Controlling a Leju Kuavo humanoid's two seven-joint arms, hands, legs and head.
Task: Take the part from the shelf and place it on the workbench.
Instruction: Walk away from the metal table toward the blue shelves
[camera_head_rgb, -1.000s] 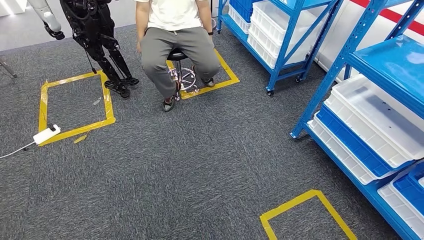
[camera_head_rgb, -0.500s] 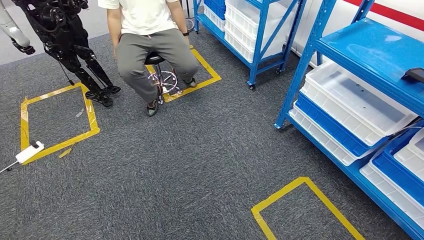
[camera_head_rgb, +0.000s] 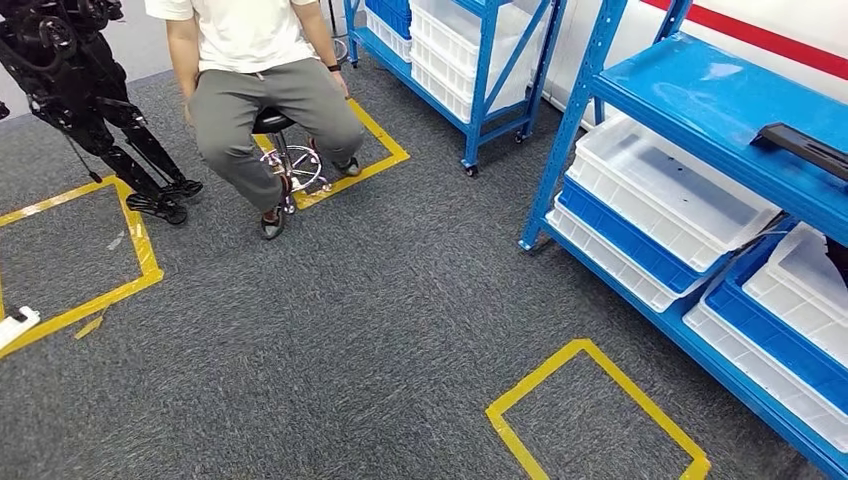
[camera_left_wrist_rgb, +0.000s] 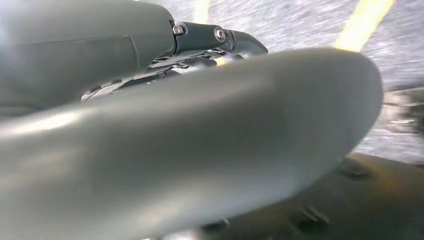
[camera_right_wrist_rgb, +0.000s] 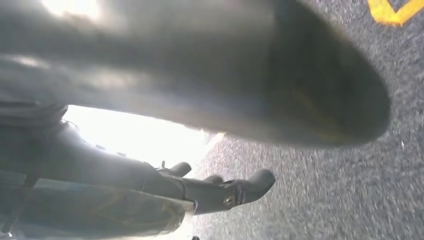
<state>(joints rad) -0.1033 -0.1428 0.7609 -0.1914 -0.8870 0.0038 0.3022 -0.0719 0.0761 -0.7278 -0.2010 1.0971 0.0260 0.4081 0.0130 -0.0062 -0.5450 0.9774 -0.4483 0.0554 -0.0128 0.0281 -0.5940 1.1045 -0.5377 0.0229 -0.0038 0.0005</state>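
Note:
A long flat black part (camera_head_rgb: 806, 147) lies on the top blue board of the near shelf rack (camera_head_rgb: 700, 100) at the right of the head view. In the left wrist view my left hand (camera_left_wrist_rgb: 200, 140) hangs over the grey carpet with its thick thumb across the picture and its dark fingers (camera_left_wrist_rgb: 220, 36) beyond it, holding nothing. My right hand (camera_right_wrist_rgb: 210, 85) likewise hangs over the carpet. Its dark fingers (camera_right_wrist_rgb: 240, 190) are stretched apart from the thumb, with nothing between them.
White trays (camera_head_rgb: 670, 190) and blue trays (camera_head_rgb: 770, 330) fill the rack's lower levels. A second blue rack (camera_head_rgb: 470, 60) stands farther back. A person (camera_head_rgb: 260, 90) sits on a stool beside a black robot's legs (camera_head_rgb: 120, 140). Yellow tape squares (camera_head_rgb: 590, 410) mark the carpet.
The camera has turned to the right, so the whole scene has slid left. The near rack now shows more fully, and the black part on its top board is closer to the picture's middle.

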